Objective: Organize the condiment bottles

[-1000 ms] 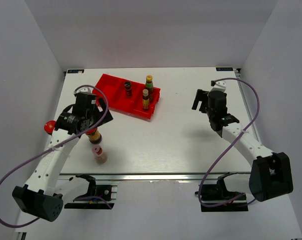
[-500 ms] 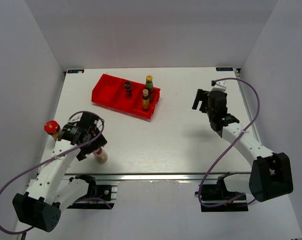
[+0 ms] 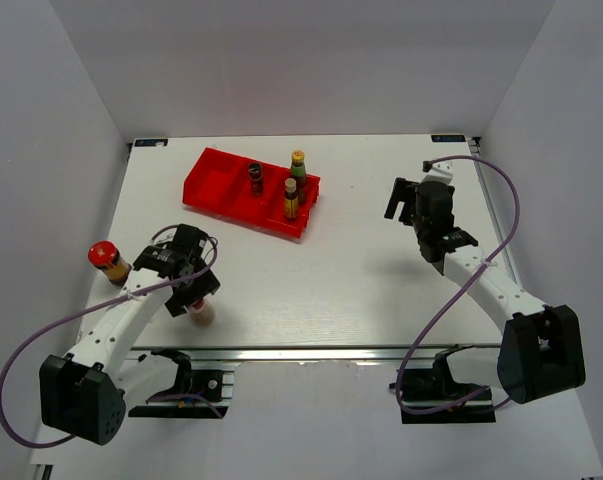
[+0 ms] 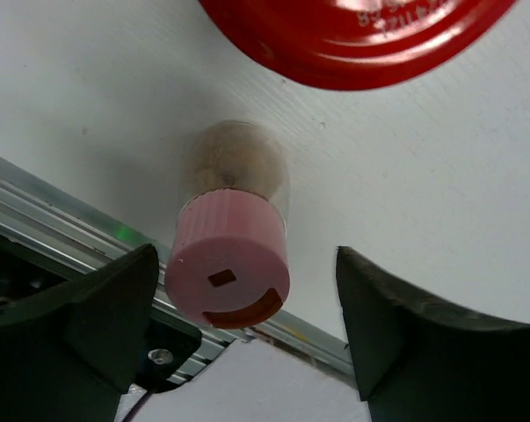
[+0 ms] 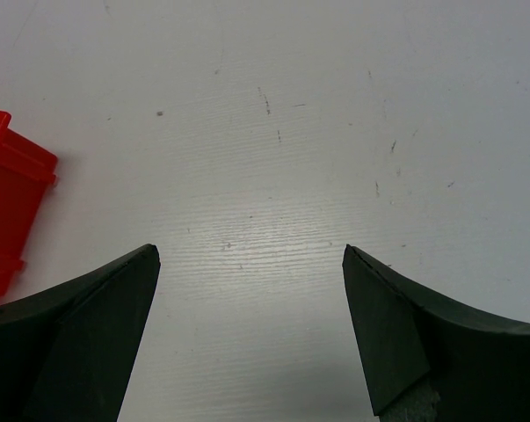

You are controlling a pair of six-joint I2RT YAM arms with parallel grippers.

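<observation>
Straddling the pink-capped bottle (image 4: 228, 272) with the left fingers (image 4: 80, 325) spread wide, cap nearly against the finger on the left of the wrist view, a clear gap on the other side, nothing gripped yet; by the look of it, the moment just before the grasp. Seemingly upright at the near-left of the worktop (image 3: 361, 280), close to the front rail (image 4: 62, 220), with a red-lidded jar (image 4: 361, 35) just beyond it and the other red-lidded jar (image 3: 103, 257) well apart by the left edge. To do this well: centre the fingers on the cap first, evening out the gaps; drop low enough to take the cap by its side wall, not its top rim; close gently, given a small, probably light bottle, apt to tip or skate toward the rail. Lift straight up before swinging away, to avoid clipping the red lid alongside. Carry next toward the red tray (image 3: 209, 180), home already to the dark-capped bottle (image 3: 255, 178), the yellow-capped bottle (image 3: 291, 198) and the green bottle (image 3: 298, 163). Leave the right fingers (image 5: 71, 352) as seen: apart, holding nothing, over bare worktop near the tray's end, well off the likely route
</observation>
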